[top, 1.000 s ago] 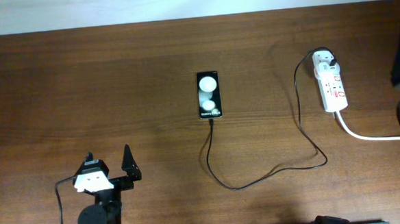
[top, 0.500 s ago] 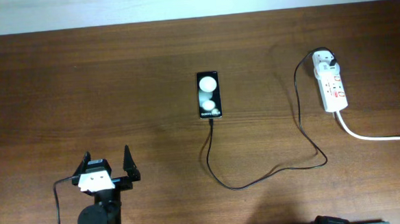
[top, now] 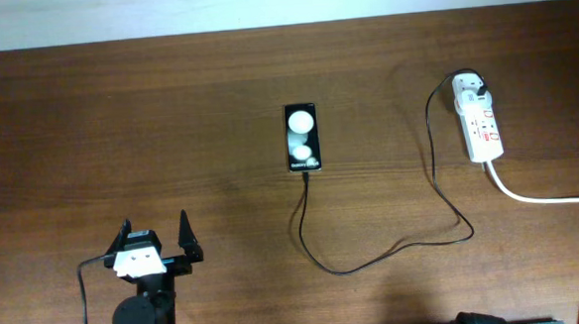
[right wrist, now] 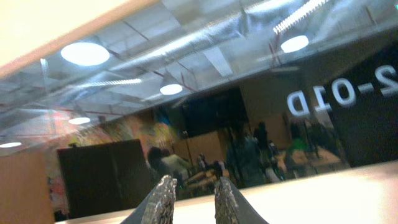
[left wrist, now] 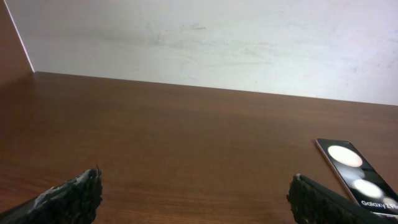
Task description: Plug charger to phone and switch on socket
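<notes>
The phone (top: 303,137) lies face up at the table's middle, and it also shows at the right edge of the left wrist view (left wrist: 356,178). The charger (top: 430,155), a thin black cable, runs from the white plug in the socket (top: 481,124) in a loop across the table. Its tip (top: 307,177) sits at the phone's near end. My left gripper (top: 156,240) is open and empty at the front left, well short of the phone. My right gripper (right wrist: 193,182) points up at a ceiling reflection, its fingers close together with nothing between them.
The socket's thick white cord (top: 535,199) runs off the right edge. A pale wall (left wrist: 205,37) backs the far edge of the brown table (top: 119,121). The left arm's black cable (top: 83,297) hangs at the front left.
The right arm has moved from the right edge near the socket down to the lower right corner of the overhead view. The left gripper has stayed as it was.
</notes>
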### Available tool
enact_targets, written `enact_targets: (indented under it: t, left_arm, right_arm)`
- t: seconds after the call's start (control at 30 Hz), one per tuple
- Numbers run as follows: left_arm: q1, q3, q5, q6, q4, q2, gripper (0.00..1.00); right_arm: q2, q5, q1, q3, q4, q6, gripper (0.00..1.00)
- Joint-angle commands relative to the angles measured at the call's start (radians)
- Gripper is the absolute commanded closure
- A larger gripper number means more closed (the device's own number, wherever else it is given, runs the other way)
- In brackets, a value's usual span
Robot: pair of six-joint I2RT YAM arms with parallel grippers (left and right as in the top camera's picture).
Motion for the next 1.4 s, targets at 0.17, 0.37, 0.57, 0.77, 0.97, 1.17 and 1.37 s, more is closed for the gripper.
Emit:
enact_targets:
  t: [0.17,0.37,0.57,0.77,0.97,1.17,1.37]
  left_arm:
    - [0.004,-0.008,0.014,0.019,0.001,-0.002,0.01]
    - [0.004,-0.008,0.014,0.019,0.001,-0.002,0.01]
    - [0.004,-0.007,0.014,0.019,0.001,-0.002,0.01]
    - [0.004,-0.008,0.014,0.019,0.001,-0.002,0.01]
    - [0.004,-0.008,0.014,0.019,0.001,-0.002,0.01]
    - [0.004,-0.008,0.014,0.019,0.001,-0.002,0.01]
    - [0.004,-0.008,0.014,0.019,0.001,-0.002,0.01]
  right_arm:
    - [-0.188,-0.060,0.005,-0.194,0.026,-0.055,0.83]
    - [-0.361,-0.066,0.043,-0.352,0.074,-0.055,0.82]
    - [-0.361,-0.022,0.058,-0.362,0.059,-0.055,0.02]
    - [-0.361,0.176,0.037,-0.469,0.051,-0.054,0.02]
    - [-0.361,0.153,0.037,-0.786,0.095,-0.054,0.02]
    - [-0.361,0.097,0.037,-1.154,0.347,-0.054,0.02]
    - [-0.361,0.101,0.037,-1.226,0.258,-0.054,0.02]
